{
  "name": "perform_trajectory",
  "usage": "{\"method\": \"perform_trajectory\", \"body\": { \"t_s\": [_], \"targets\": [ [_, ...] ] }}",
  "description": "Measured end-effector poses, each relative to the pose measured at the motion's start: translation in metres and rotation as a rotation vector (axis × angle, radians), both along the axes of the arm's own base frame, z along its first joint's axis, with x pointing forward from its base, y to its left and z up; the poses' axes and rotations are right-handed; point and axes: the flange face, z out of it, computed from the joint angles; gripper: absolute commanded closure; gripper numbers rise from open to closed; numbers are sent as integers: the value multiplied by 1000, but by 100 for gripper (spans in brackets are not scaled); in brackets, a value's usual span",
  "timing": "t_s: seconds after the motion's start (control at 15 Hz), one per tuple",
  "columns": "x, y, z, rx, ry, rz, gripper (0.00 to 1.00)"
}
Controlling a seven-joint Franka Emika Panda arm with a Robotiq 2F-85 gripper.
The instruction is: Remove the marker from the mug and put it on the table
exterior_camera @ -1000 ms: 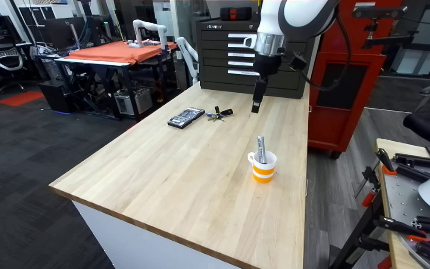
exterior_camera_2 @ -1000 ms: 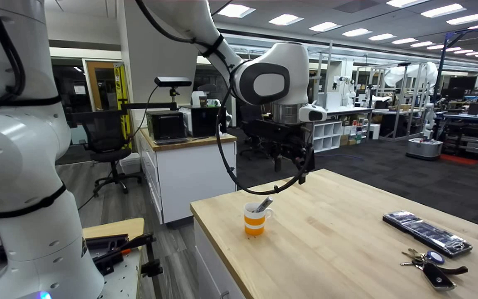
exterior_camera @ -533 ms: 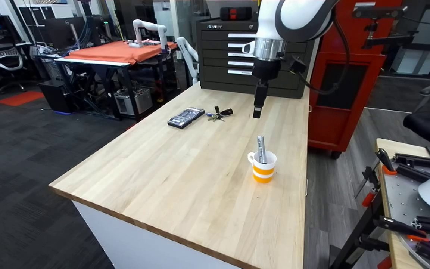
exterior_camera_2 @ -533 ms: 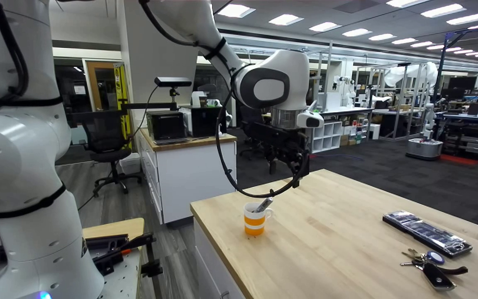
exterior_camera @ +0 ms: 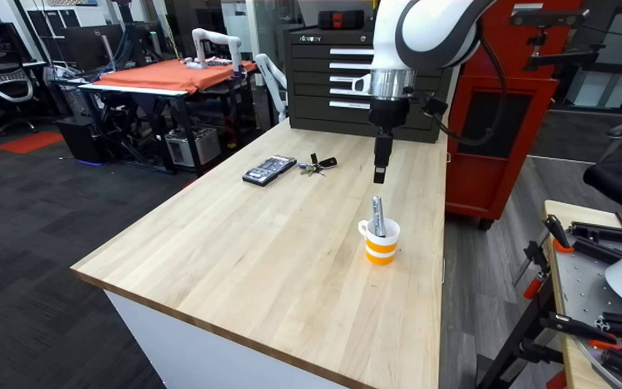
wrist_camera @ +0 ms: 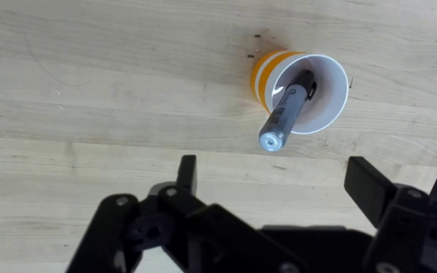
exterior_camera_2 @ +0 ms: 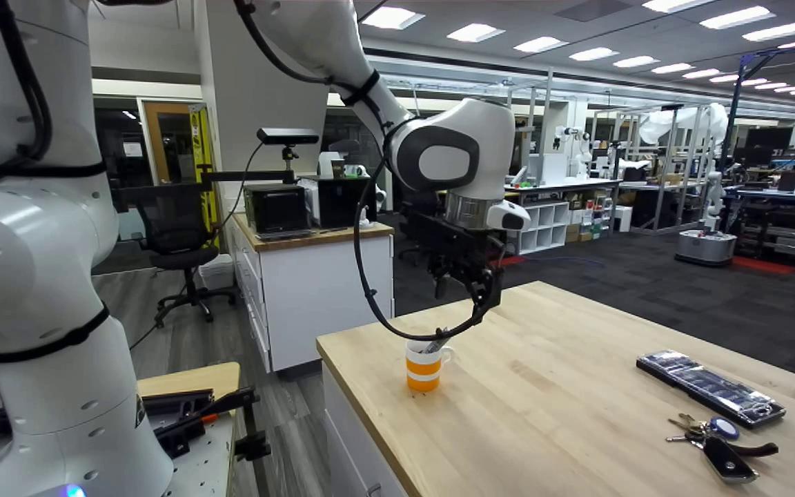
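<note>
The mug [exterior_camera: 381, 253] is orange and white and stands upright on the wooden table [exterior_camera: 268, 259]; it also shows in an exterior view [exterior_camera_2: 423, 376] and the wrist view [wrist_camera: 267, 77]. The grey marker [exterior_camera: 378, 216] leans in the mug, dark end down inside, pale end sticking out over the rim; it also shows in the wrist view [wrist_camera: 285, 113]. In an exterior view the arm's cable partly covers the marker [exterior_camera_2: 433, 344]. My gripper [wrist_camera: 272, 168] is open and empty, above the table and apart from the marker. The marker's end points between the fingers in the wrist view.
A flat black device [exterior_camera: 269, 170] and a bunch of keys [exterior_camera: 319, 165] lie on the table; both the device [exterior_camera_2: 709, 388] and the keys [exterior_camera_2: 718, 442] show in an exterior view. A dark drawer chest [exterior_camera: 365, 86] stands at the table's far end.
My gripper has moved down and closer to the mug and marker. The mug and marker have not moved.
</note>
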Motion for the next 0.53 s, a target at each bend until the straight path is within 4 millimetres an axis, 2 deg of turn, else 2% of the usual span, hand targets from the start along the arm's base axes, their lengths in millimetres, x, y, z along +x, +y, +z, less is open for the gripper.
{"method": "perform_trajectory", "body": {
  "t_s": [0.53],
  "targets": [
    [-3,10,-34,52,50,51,0]
  ]
}}
